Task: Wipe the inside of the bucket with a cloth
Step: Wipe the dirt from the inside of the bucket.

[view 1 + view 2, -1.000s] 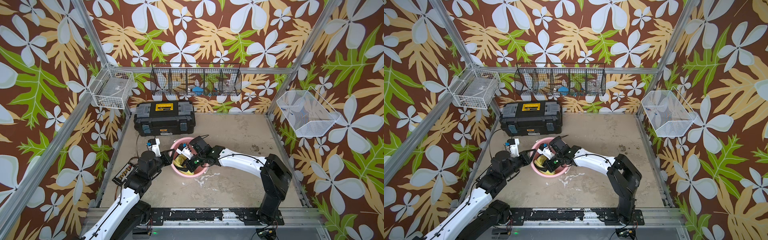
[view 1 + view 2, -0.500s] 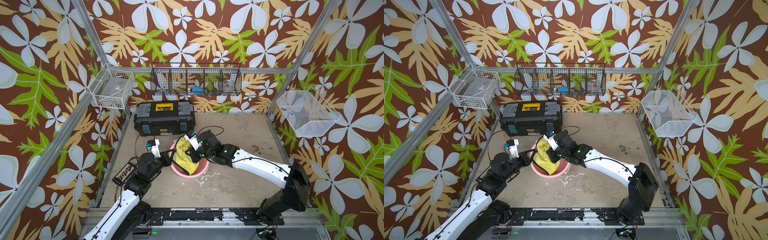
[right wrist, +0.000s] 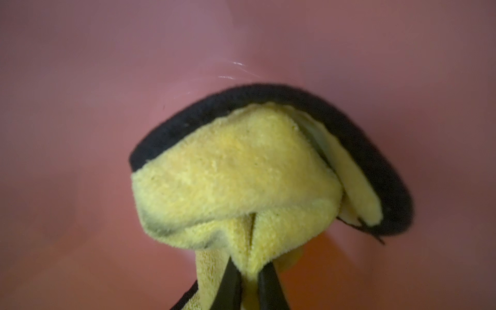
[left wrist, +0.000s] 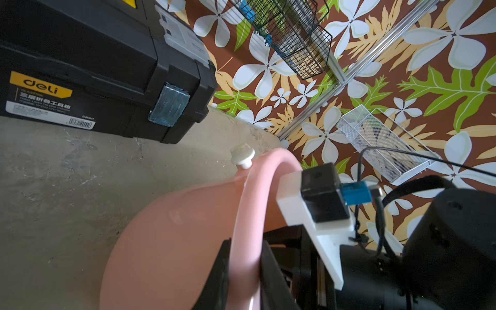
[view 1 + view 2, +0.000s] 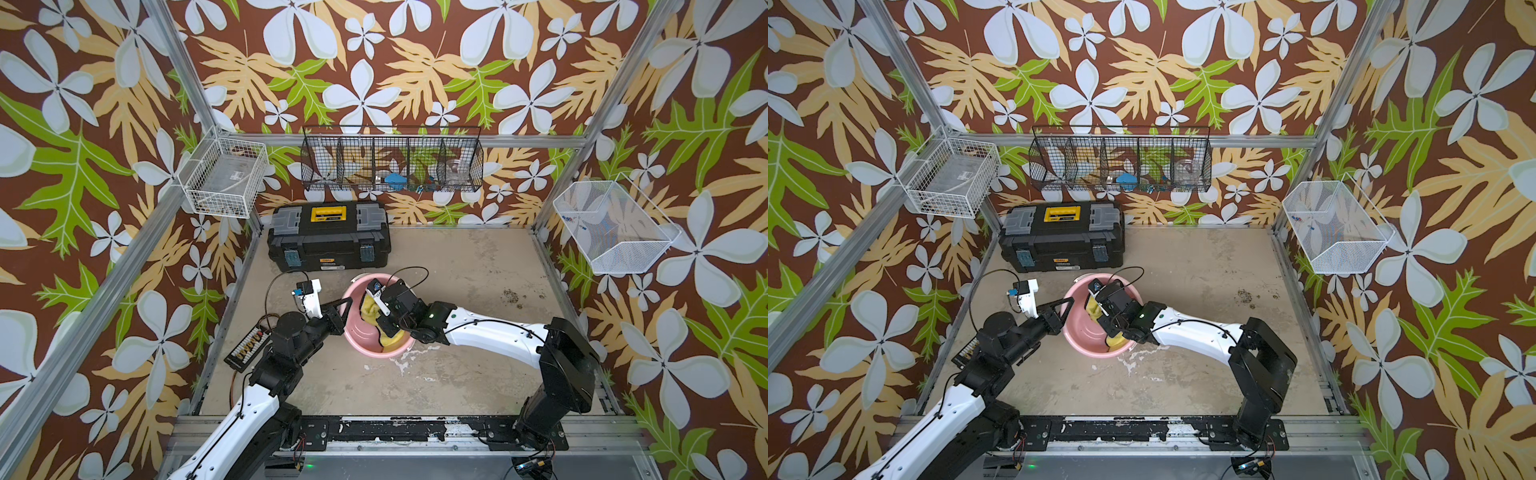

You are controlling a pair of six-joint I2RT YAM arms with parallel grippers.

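The pink bucket [image 5: 358, 334] [image 5: 1082, 332] stands on the floor in front of the toolbox in both top views. My left gripper [image 5: 343, 308] [image 4: 245, 257] is shut on the bucket's left rim [image 4: 248, 214], one finger inside and one outside. A whitish handle mount [image 4: 243, 157] sticks out further along the rim. My right gripper [image 3: 248, 271] reaches down inside the bucket, shut on the yellow cloth [image 3: 236, 171] [image 5: 369, 308] [image 5: 1115, 341]. The cloth is bunched with its black trim [image 3: 357, 134] against the pink inner wall [image 3: 107, 80]. The right fingertips are hidden by the wrist in both top views.
A black-and-yellow toolbox [image 5: 328, 243] sits just behind the bucket at the back left. Wire baskets hang on the back wall [image 5: 392, 164], left wall [image 5: 224, 183] and right wall [image 5: 615, 226]. A small black strip [image 5: 247, 349] lies by the left edge. White spatter [image 5: 399, 361] marks the floor.
Half a second ago the right gripper had lifted the cloth up over the bucket's far rim; now it is back down inside, nearer the front right wall. The left grip on the rim is unchanged.
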